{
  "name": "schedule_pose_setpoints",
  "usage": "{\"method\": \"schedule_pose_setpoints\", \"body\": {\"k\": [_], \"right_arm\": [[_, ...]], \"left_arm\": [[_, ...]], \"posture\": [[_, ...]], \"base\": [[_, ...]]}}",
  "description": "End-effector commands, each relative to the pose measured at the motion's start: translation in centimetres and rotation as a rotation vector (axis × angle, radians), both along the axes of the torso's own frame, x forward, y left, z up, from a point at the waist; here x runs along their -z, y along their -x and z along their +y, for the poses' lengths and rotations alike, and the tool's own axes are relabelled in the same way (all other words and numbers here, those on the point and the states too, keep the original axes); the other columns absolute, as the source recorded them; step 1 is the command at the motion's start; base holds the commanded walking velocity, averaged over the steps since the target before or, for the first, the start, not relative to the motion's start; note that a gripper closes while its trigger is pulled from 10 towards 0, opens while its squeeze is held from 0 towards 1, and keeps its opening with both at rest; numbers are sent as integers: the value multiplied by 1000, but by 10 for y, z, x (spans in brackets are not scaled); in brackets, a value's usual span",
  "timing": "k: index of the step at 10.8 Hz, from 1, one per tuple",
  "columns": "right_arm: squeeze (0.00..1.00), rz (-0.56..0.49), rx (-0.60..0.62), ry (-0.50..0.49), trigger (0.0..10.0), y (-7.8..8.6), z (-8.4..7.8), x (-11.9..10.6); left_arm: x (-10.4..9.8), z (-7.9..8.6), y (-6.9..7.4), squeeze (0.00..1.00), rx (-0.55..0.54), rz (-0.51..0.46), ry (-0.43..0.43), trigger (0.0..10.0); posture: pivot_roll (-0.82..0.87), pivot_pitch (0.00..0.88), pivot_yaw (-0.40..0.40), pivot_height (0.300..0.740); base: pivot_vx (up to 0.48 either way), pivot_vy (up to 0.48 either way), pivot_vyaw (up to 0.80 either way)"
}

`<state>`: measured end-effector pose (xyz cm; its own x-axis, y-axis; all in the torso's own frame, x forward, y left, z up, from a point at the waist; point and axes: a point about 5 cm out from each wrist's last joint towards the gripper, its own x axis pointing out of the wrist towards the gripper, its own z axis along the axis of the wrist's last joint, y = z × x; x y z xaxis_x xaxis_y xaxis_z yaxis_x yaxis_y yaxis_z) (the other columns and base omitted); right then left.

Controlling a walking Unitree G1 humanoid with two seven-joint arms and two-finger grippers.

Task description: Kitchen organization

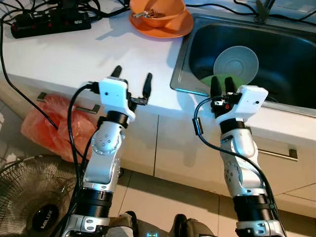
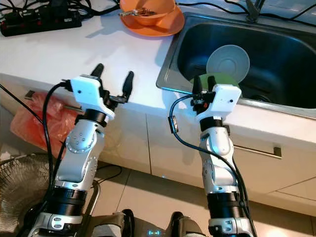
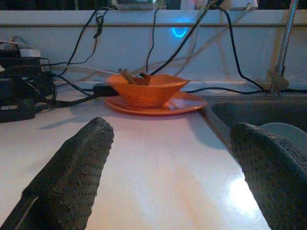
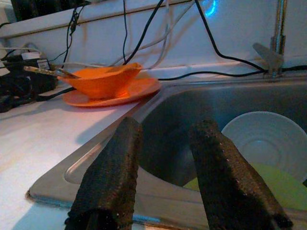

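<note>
Left claw (image 1: 132, 83), fingers wide apart and empty, hovers over the white desk (image 1: 74, 54) just beside the sink (image 1: 276, 44). Right claw (image 1: 222, 85), fingers slightly apart and empty, hangs at the sink's near rim. Pale bowl (image 1: 237, 63) and green dish (image 1: 222, 80) lie inside the sink; orange bowl (image 1: 157, 11) on orange plate (image 1: 165, 29) stands beside it.

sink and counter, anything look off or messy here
Yes. In the sink, a pale bowl leans tilted on a green dish rather than lying flat. On the counter, a power strip and tangled cables sit close to the sink, by the orange bowl on its plate.
</note>
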<state>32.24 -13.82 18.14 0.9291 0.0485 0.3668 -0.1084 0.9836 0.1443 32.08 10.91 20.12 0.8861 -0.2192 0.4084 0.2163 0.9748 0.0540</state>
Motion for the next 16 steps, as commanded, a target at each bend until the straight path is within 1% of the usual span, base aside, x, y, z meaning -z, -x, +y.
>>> {"method": "schedule_pose_setpoints", "body": {"k": [1, 2, 3, 4, 6, 9, 10, 11, 12, 14, 16], "right_arm": [[0, -10, 19, -2, 10000, -1, -6, -1], [0, -7, 23, -3, 10000, -2, -8, -1], [0, 1, 32, -27, 10000, -4, -9, 2], [0, -5, 34, -32, 10000, -4, -9, 0], [0, -10, 51, -9, 10000, -5, -14, -1], [0, -9, 44, 0, 10000, -6, -15, -2], [0, 1, 50, -3, 10000, -8, -17, -1], [0, 2, 38, 4, 10000, -9, -15, -2], [0, 0, 39, 5, 10000, -9, -14, -3], [0, 19, 36, 7, 10000, -7, -14, 2], [0, 16, 32, 1, 10000, -8, -13, 1]], "left_arm": [[3, -4, 0, 0, -2, 5, 1, 10000], [3, -6, 1, 0, 1, 7, 7, 10000], [11, -6, 0, 0, 6, 25, 9, 10000], [12, -6, 0, 0, 4, 30, 6, 10000], [12, -11, -2, 0, 10, 31, 13, 10000], [14, -20, -3, 0, 23, 30, 18, 10000], [17, -20, -4, 0, 16, 42, 29, 10000], [16, -19, -3, 0, 9, 40, 38, 10000], [15, -20, -2, 0, 13, 34, 24, 10000], [18, -18, -1, 0, 9, 47, 25, 10000], [17, -18, -2, 0, 9, 47, 19, 10000]], "posture": [[122, 153, 23, 740], [115, 143, 20, 740], [97, 138, 16, 740], [92, 133, 17, 740], [82, 114, 14, 740], [63, 89, 3, 740], [66, 88, -10, 740], [79, 102, -11, 740], [77, 120, -12, 740], [76, 157, -12, 740], [82, 164, -13, 740]], "base": [[0, 0, 0], [0, 0, 0], [0, 0, 0], [0, 0, 0], [0, 0, 0], [0, 0, 0], [0, 0, 0], [0, 0, 0], [0, 0, 0], [0, 0, 0], [0, 0, 0]]}}
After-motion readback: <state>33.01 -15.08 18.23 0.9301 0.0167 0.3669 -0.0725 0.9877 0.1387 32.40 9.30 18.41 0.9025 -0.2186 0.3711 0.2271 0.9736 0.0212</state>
